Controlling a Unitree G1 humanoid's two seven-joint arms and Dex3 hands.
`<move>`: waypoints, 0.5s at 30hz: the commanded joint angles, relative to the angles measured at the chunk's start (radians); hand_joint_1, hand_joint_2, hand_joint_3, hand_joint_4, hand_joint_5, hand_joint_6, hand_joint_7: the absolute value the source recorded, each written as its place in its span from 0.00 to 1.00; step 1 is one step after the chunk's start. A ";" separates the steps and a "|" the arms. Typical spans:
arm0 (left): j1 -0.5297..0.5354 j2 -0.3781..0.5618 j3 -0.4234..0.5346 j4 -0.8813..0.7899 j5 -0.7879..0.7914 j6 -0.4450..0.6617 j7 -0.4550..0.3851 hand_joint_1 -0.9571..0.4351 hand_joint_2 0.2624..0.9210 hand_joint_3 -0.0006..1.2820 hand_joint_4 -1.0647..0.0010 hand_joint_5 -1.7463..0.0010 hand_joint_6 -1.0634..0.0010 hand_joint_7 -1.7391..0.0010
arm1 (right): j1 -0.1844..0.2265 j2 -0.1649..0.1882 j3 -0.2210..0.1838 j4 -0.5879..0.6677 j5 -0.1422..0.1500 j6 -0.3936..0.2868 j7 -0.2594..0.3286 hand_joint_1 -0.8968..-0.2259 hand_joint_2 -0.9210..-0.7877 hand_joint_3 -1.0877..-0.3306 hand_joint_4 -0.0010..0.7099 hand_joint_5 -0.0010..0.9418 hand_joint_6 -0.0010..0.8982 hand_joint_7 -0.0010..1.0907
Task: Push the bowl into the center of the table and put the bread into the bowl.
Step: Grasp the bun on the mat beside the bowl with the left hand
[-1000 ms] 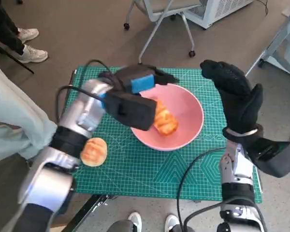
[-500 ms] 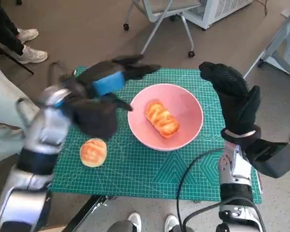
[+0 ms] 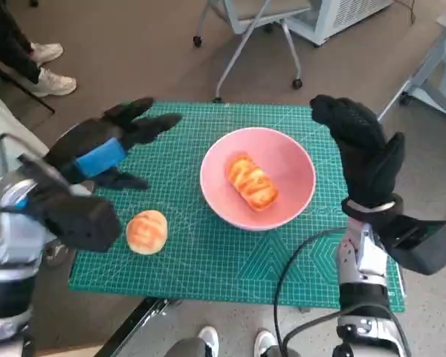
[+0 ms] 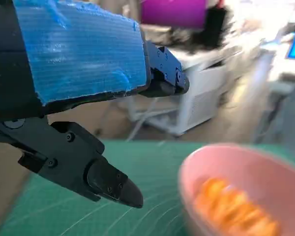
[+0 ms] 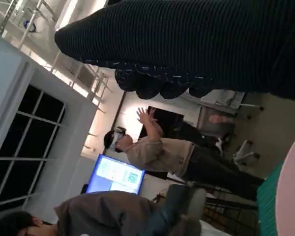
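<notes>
While left hand [image 3: 108, 145] hovers released over left edge of green mat [image 3: 208, 256], fingers spread, round bun [image 3: 146, 231] lies on mat just below it. Pink bowl [image 3: 297, 167] sits near worktop center, long bread [image 3: 250, 181] inside. Right hand [image 3: 364, 152] raised beside bowl rim, fingers apart, grasping nothing.

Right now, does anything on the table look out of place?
Yes. One bread roll lies on the green mat, outside the pink bowl, left of it. The other bread is already inside.
</notes>
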 commanded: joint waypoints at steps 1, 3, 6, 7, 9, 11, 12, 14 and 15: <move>0.078 0.043 0.038 -0.073 -0.035 0.014 -0.034 0.46 0.74 0.00 0.87 1.00 0.73 1.00 | 0.016 0.003 0.002 0.007 0.005 0.017 0.008 0.31 0.00 0.50 0.27 0.00 0.05 0.50; 0.107 0.054 0.050 -0.095 -0.048 0.022 -0.047 0.47 0.72 0.00 0.87 1.00 0.74 1.00 | 0.016 0.001 0.002 0.007 0.005 0.018 0.009 0.31 0.00 0.49 0.27 0.00 0.05 0.50; 0.148 0.067 0.062 -0.127 -0.067 0.039 -0.072 0.51 0.68 0.00 0.88 1.00 0.74 1.00 | 0.014 0.000 0.002 0.009 0.004 0.020 0.011 0.31 0.00 0.49 0.27 0.00 0.05 0.50; 0.159 0.069 0.065 -0.136 -0.073 0.044 -0.079 0.54 0.67 0.00 0.89 1.00 0.75 1.00 | 0.014 -0.001 0.001 0.008 0.004 0.020 0.012 0.31 0.00 0.49 0.27 0.00 0.05 0.50; 0.183 0.073 0.070 -0.158 -0.087 0.061 -0.096 0.59 0.64 0.00 0.90 1.00 0.76 1.00 | 0.014 -0.002 0.002 0.007 0.003 0.022 0.013 0.31 0.00 0.49 0.27 0.00 0.05 0.50; 0.206 0.075 0.072 -0.182 -0.097 0.084 -0.113 0.64 0.63 0.00 0.91 1.00 0.77 1.00 | 0.015 -0.003 0.002 0.004 0.003 0.023 0.013 0.31 0.00 0.49 0.27 0.00 0.05 0.50; 0.217 0.076 0.071 -0.191 -0.100 0.094 -0.120 0.66 0.62 0.00 0.92 1.00 0.77 1.00 | 0.015 -0.003 0.002 0.004 0.003 0.024 0.013 0.31 0.00 0.49 0.27 0.00 0.05 0.50; 0.235 0.076 0.066 -0.204 -0.102 0.108 -0.129 0.70 0.62 0.00 0.93 1.00 0.78 1.00 | 0.015 -0.005 0.001 0.003 0.004 0.027 0.014 0.31 0.00 0.49 0.27 0.00 0.05 0.51; 0.241 0.076 0.064 -0.209 -0.103 0.113 -0.133 0.72 0.62 0.00 0.93 1.00 0.79 1.00 | 0.015 -0.005 0.001 0.003 0.005 0.029 0.015 0.31 0.00 0.49 0.27 0.00 0.05 0.51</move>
